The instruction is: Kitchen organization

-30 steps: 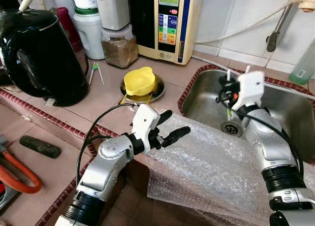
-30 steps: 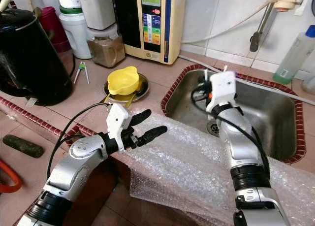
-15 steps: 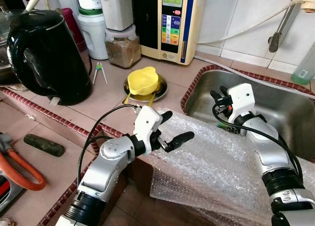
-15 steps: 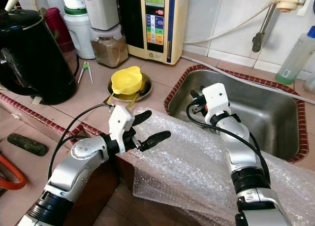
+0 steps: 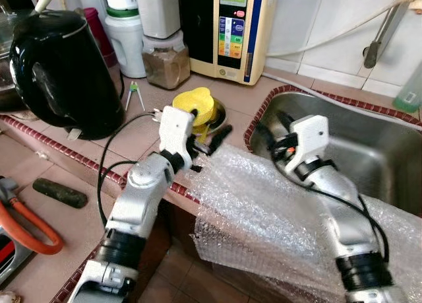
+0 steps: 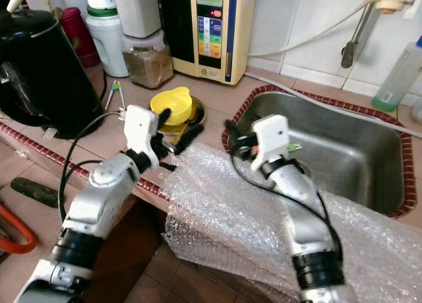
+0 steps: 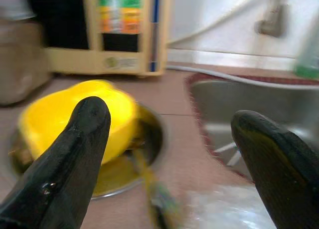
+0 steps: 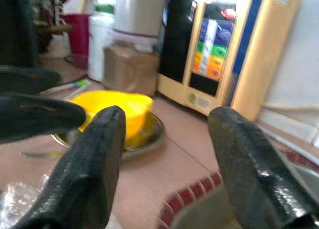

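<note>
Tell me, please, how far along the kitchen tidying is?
Early. Nothing looks put away yet: bubble wrap drapes the counter edge. Both open claws, left claw and right claw, hold nothing, nearing the yellow bowl on its metal plate. Everything remains.

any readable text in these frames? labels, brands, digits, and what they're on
None can be read.
Cream appliance panel: green display, coloured buttons and a brand line, all too small.
White container label: cut off and blurred.
Left wrist view: a mark on the appliance base, blurred.
</note>
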Robot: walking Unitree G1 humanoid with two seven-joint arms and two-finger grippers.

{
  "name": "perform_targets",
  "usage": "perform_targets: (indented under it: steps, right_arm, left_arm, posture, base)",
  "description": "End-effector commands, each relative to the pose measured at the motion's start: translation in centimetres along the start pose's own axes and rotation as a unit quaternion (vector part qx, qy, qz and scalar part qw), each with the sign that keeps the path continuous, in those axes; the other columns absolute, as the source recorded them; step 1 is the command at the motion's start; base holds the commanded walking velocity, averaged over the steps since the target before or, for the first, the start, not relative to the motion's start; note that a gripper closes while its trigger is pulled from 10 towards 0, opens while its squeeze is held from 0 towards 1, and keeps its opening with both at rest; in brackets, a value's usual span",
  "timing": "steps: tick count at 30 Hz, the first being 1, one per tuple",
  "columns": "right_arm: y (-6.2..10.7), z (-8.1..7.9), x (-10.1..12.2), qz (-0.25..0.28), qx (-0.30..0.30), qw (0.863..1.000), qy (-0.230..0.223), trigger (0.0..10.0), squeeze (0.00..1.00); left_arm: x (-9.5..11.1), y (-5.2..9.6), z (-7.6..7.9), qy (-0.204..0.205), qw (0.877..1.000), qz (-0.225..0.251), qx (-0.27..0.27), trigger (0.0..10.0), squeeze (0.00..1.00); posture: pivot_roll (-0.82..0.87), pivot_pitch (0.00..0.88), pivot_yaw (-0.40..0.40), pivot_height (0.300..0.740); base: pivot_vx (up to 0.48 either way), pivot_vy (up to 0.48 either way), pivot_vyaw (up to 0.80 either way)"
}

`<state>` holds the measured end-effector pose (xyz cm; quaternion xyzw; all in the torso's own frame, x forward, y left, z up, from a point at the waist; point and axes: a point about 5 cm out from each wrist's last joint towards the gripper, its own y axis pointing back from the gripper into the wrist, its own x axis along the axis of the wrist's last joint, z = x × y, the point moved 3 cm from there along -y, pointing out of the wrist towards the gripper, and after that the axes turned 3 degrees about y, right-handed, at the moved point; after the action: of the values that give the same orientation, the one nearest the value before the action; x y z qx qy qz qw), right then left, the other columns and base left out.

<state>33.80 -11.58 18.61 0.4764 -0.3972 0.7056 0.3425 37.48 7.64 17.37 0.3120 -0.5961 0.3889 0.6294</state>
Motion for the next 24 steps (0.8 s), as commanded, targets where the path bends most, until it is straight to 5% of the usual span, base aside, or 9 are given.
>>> perform_targets:
  steps: [1,9,19,20,21,22,23,24]
  right_arm:
    - [0.5,-1.3,1.2,0.014,0.000,1.000,-0.001,10.0,1.00]
    - [3.2,-3.6,3.4,0.013,-0.023,0.999,-0.046,10.0,1.00]
    - [4.8,-5.6,4.4,-0.002,-0.002,0.998,-0.064,10.0,1.00]
    - [4.9,-5.7,4.4,-0.004,-0.002,0.998,-0.064,10.0,0.95]
    - [5.0,-5.8,4.5,-0.005,-0.001,0.998,-0.066,10.0,0.85]
    - [5.0,-5.8,4.5,-0.005,-0.001,0.998,-0.066,10.0,0.85]
    - [5.0,-5.9,4.6,-0.008,0.000,0.998,-0.066,10.0,0.36]
    - [5.1,-6.0,4.7,-0.010,0.002,0.998,-0.066,10.0,0.00]
  left_arm:
    - [0.3,-0.5,-1.5,0.012,0.999,0.000,0.041,10.0,1.00]
    - [1.4,-2.6,-4.8,0.046,0.990,-0.015,0.132,10.0,1.00]
    - [-0.1,-3.3,-6.1,0.089,0.977,-0.080,0.176,10.0,1.00]
    - [-0.2,-3.3,-6.1,0.088,0.977,-0.086,0.177,10.0,0.56]
    - [-0.3,-3.4,-6.1,0.090,0.975,-0.094,0.178,10.0,0.39]
    - [-0.3,-3.4,-6.1,0.090,0.975,-0.094,0.178,10.0,0.39]
    - [-0.4,-3.4,-6.2,0.100,0.973,-0.096,0.182,10.0,0.00]
    - [-0.4,-3.5,-6.2,0.105,0.972,-0.100,0.185,10.0,0.00]
  posture:
    - [0.00,0.061,0.044,0.740]
    - [-0.05,0.075,0.069,0.740]
    - [-0.10,0.081,0.095,0.740]
    - [-0.10,0.081,0.095,0.740]
    - [-0.10,0.080,0.097,0.740]
    - [-0.10,0.080,0.097,0.740]
    - [-0.11,0.078,0.100,0.740]
    - [-0.11,0.078,0.100,0.740]
  base:
    - [0.000,0.000,0.00]
    - [0.000,0.000,0.00]
    - [0.000,0.000,0.00]
    - [0.000,0.000,0.00]
    - [0.000,0.000,0.00]
    - [0.000,0.000,0.00]
    - [0.000,0.000,0.00]
    - [0.000,0.000,0.00]
